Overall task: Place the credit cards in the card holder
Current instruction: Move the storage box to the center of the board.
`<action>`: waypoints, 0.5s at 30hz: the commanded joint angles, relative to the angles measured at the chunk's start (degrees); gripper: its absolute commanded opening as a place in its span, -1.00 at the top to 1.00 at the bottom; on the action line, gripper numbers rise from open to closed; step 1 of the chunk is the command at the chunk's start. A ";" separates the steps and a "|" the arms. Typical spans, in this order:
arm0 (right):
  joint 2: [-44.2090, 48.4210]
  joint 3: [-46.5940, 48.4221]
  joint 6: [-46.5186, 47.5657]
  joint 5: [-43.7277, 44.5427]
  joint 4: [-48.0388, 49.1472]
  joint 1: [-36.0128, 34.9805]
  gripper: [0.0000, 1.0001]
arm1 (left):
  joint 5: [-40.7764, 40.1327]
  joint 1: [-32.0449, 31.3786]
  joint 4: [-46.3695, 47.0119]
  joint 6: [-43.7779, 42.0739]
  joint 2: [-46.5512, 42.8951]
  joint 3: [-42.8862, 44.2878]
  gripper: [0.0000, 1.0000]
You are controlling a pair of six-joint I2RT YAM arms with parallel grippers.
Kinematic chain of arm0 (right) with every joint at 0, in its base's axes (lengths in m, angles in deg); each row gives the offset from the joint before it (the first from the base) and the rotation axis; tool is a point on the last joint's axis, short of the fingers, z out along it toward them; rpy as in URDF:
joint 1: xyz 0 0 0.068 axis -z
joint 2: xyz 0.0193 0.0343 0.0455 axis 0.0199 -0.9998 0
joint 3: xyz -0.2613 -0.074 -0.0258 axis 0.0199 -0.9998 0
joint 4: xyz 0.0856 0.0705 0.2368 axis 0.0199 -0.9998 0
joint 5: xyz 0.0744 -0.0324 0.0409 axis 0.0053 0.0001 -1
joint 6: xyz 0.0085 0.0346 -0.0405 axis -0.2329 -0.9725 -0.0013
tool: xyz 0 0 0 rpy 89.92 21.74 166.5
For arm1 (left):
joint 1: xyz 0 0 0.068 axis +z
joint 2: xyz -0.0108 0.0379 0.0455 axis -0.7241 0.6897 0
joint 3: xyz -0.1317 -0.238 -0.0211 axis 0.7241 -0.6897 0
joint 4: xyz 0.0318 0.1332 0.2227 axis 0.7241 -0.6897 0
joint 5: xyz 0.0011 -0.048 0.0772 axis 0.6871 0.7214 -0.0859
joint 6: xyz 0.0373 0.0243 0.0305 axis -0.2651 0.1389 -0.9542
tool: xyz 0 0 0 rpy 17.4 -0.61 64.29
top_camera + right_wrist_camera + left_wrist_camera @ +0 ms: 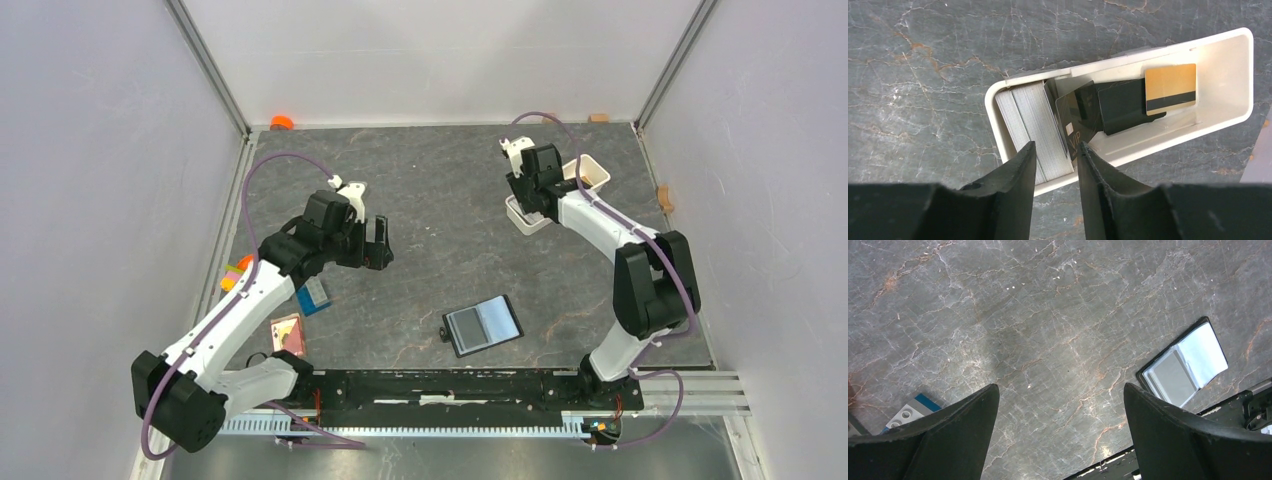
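Hovering over the white tray's (1244, 75) end, my right claw (1055, 146), narrowly parted and empty, points at the upright credit cards (1023, 115) directly beneath; my left claw (1060, 388) gapes.

Only one word can be read: the pale letters "VIP", in the right wrist view. They stand slanted on a black card (1074, 120), near its 6 o'clock corner. Just at 12 o'clock of the letters is a small pale square mark, too small to read. This card lies in the white tray (1228, 117), toward 8 o'clock from the tray's middle.
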 commanded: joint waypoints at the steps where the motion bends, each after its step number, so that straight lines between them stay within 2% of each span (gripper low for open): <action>1: -1.75 3.52 1.64 -0.40 1.83 0.53 0.22 | 1.44 0.47 1.03 -2.49 0.11 -0.25 -1.00; 9: -5.69 6.75 1.91 -4.68 0.32 1.67 0.11 | 2.14 0.63 1.05 -2.59 0.63 -0.42 -1.00; 15: -7.42 7.92 1.12 -9.78 -1.06 2.13 0.13 | 2.21 0.70 1.03 -2.60 0.69 -0.51 -1.00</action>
